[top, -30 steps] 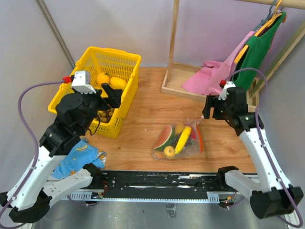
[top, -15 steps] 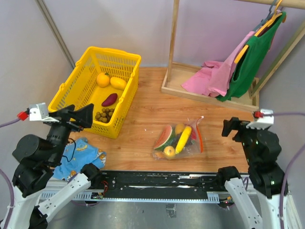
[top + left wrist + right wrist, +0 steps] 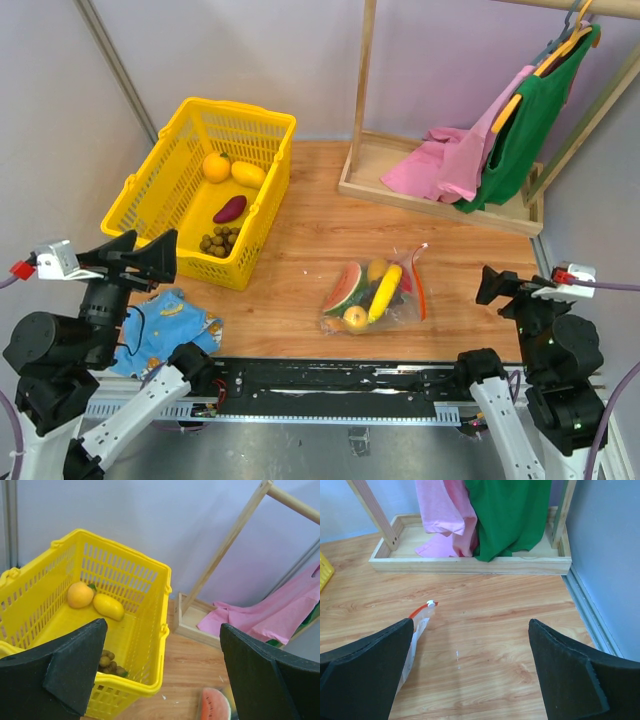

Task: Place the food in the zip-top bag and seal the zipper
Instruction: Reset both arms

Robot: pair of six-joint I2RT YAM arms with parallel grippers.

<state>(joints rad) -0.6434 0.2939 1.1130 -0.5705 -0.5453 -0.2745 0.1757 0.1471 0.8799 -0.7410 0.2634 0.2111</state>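
The clear zip-top bag (image 3: pixel 378 298) lies on the wooden table, holding a watermelon wedge (image 3: pixel 345 288), a banana (image 3: pixel 385 290), a round yellow fruit (image 3: pixel 355 319) and darker pieces. Its red zipper (image 3: pixel 420 285) runs along the right side, with the white slider (image 3: pixel 431 603) at the far end. My left gripper (image 3: pixel 140 252) is open and empty, near the basket's near-left corner. My right gripper (image 3: pixel 503 290) is open and empty, right of the bag and apart from it. The watermelon shows low in the left wrist view (image 3: pixel 215 705).
A yellow basket (image 3: pixel 240 112) at the back left holds an orange (image 3: pixel 216 166), a yellow fruit (image 3: pixel 248 174), a purple piece (image 3: pixel 230 209) and small round pieces (image 3: pixel 218 241). A wooden rack base (image 3: pixel 440 195) with pink (image 3: pixel 455 160) and green (image 3: pixel 525 120) clothes stands back right. A blue cloth (image 3: pixel 165 325) lies front left.
Both arms have drawn back toward the near edge: the left gripper from over the basket, the right from beside the bag's slider. The bag and food have not moved.
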